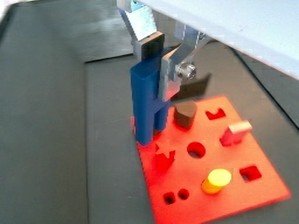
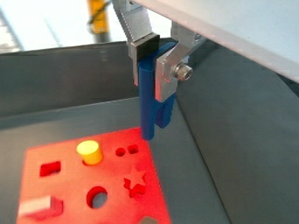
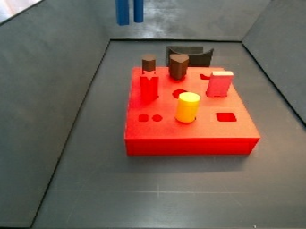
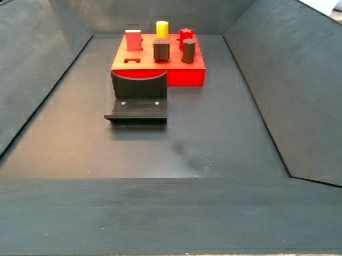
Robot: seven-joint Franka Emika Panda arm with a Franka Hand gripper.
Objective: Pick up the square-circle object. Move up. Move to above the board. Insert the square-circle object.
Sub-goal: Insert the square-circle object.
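Note:
My gripper (image 1: 162, 63) is shut on a tall blue piece (image 1: 146, 101), the square-circle object, and holds it upright by its upper end. Both wrist views show it, gripper (image 2: 156, 59) and piece (image 2: 152, 101) alike. The piece hangs well above the red board (image 1: 239, 166), over the board's edge or just beside it (image 2: 70, 179). In a side view only the piece's lower end (image 3: 128, 10) shows, at the top edge above the far wall, and the fingers are out of frame. The board (image 3: 227, 134) has several cut-out holes.
On the board stand a yellow cylinder (image 3: 188, 107), a pink block (image 3: 219, 83), a dark brown piece (image 3: 180, 64), a brown peg (image 3: 148, 63) and a red piece (image 3: 148, 86). The fixture (image 4: 138, 100) stands against the board. Grey bin walls surround the floor.

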